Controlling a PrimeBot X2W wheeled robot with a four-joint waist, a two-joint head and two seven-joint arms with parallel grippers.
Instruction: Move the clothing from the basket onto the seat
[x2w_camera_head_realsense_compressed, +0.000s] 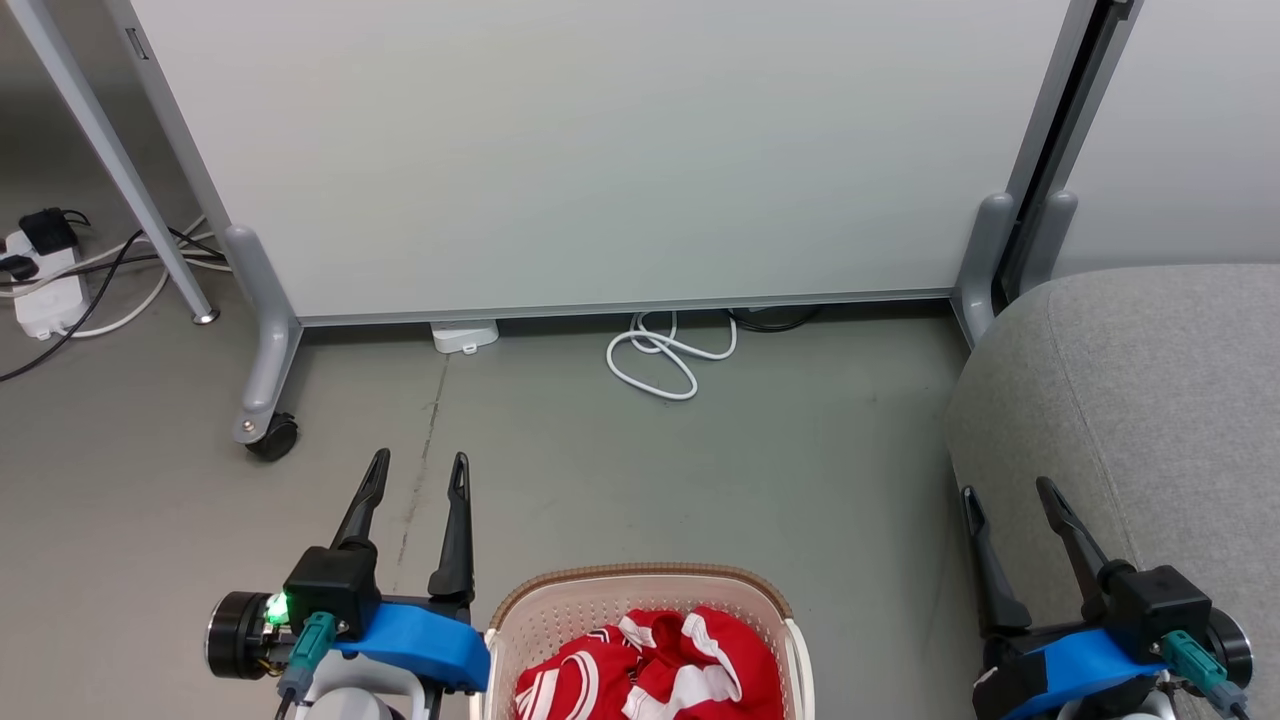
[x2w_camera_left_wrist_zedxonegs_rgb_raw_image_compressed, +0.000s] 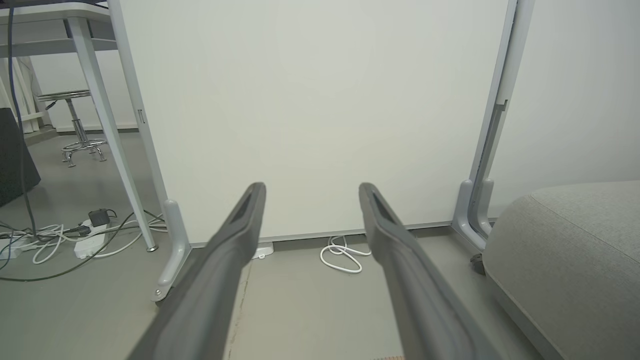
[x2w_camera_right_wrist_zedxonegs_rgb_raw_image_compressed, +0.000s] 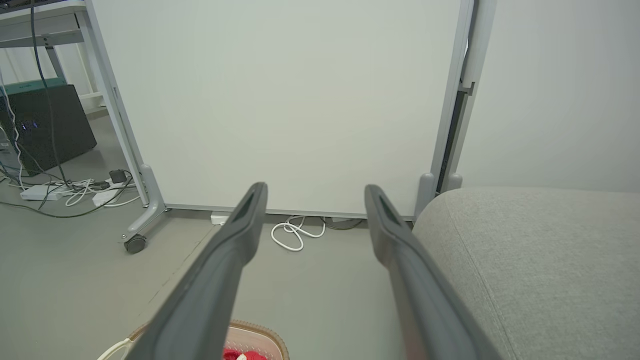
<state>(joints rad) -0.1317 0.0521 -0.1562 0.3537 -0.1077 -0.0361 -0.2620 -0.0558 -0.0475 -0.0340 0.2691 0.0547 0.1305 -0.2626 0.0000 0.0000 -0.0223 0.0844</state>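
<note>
Red clothing (x2w_camera_head_realsense_compressed: 650, 670) with white stripes lies crumpled in the cream perforated basket (x2w_camera_head_realsense_compressed: 560, 620) at the bottom middle of the head view; a sliver of the clothing (x2w_camera_right_wrist_zedxonegs_rgb_raw_image_compressed: 242, 355) and the basket's brown rim (x2w_camera_right_wrist_zedxonegs_rgb_raw_image_compressed: 260, 331) show in the right wrist view. The grey upholstered seat (x2w_camera_head_realsense_compressed: 1150, 400) fills the right side, also seen as the seat (x2w_camera_left_wrist_zedxonegs_rgb_raw_image_compressed: 575, 250) and the seat (x2w_camera_right_wrist_zedxonegs_rgb_raw_image_compressed: 540, 260). My left gripper (x2w_camera_head_realsense_compressed: 418, 470) hangs open above the floor left of the basket, its fingers empty. My right gripper (x2w_camera_head_realsense_compressed: 1008, 492) stands open over the seat's front left edge, holding nothing.
A white partition panel (x2w_camera_head_realsense_compressed: 600, 150) on wheeled grey feet (x2w_camera_head_realsense_compressed: 268, 432) stands ahead. A coiled white cable (x2w_camera_head_realsense_compressed: 660, 360) lies on the floor beneath it. Power strips and cords (x2w_camera_head_realsense_compressed: 45, 280) sit at the far left near a table leg (x2w_camera_head_realsense_compressed: 190, 300). A stool (x2w_camera_left_wrist_zedxonegs_rgb_raw_image_compressed: 75, 125) stands beyond.
</note>
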